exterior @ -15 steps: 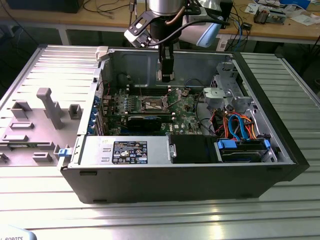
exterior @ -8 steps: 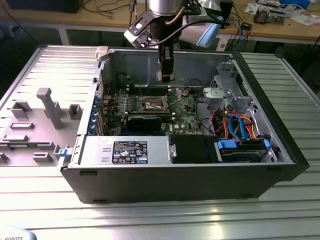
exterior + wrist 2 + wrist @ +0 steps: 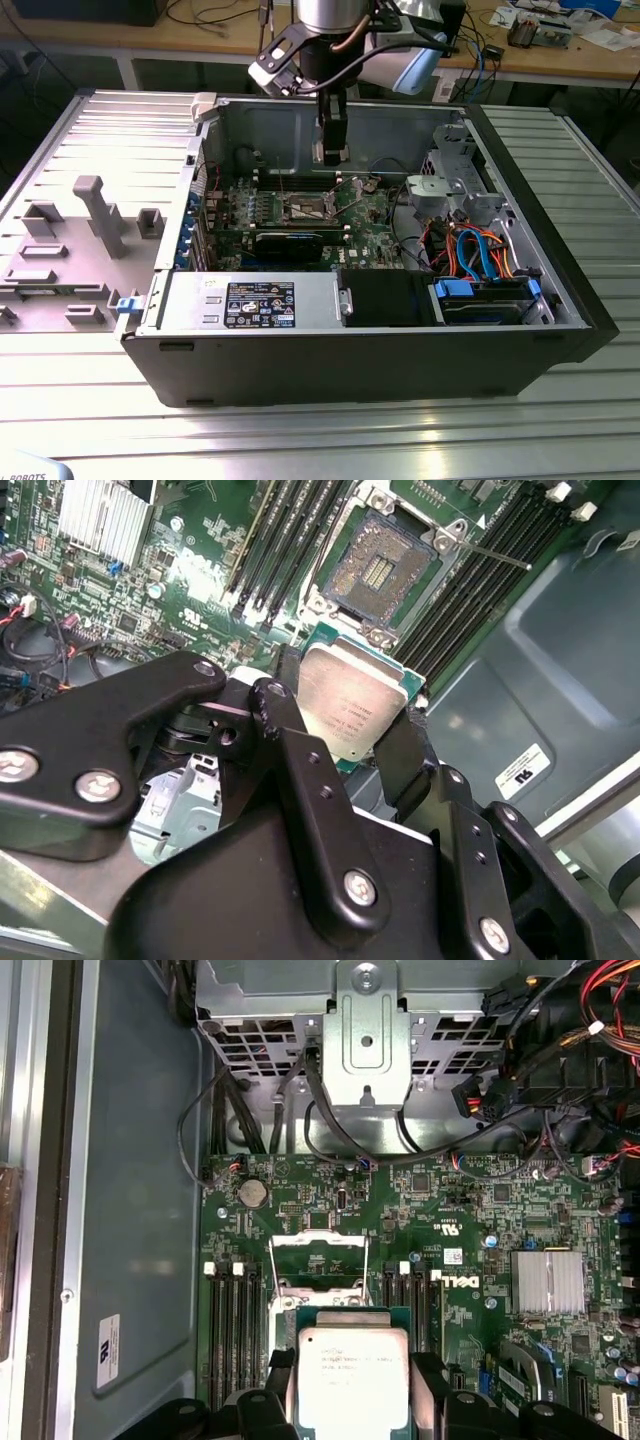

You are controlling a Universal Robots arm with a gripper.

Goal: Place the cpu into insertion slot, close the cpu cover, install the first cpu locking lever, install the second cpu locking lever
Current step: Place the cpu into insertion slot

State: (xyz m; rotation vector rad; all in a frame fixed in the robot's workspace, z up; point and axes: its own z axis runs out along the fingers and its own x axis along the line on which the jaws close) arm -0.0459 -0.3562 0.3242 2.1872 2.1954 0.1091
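Observation:
My gripper [image 3: 350,725] is shut on the cpu [image 3: 352,705], a flat square chip with a silvery top and green edge, clamped between two black fingers [image 3: 405,750]. In the exterior view the gripper [image 3: 333,152] hangs inside the open computer case, a little above the green motherboard [image 3: 365,215]. The insertion slot [image 3: 382,568] lies open just beyond the chip, its dark centre bare. In the first wrist view the cpu [image 3: 352,1375] hides part of the insertion slot [image 3: 320,1298], and the cpu cover [image 3: 320,1241] stands raised at the slot's far side. A thin locking lever [image 3: 495,555] sticks out beside the slot.
Long black memory slots [image 3: 228,1335] flank the socket. A metal drive cage [image 3: 365,1020] with black cables stands beyond the board, and a finned heatsink [image 3: 547,1282] sits to one side. At the exterior view's left, a grey fixture plate [image 3: 90,215] holds grey blocks.

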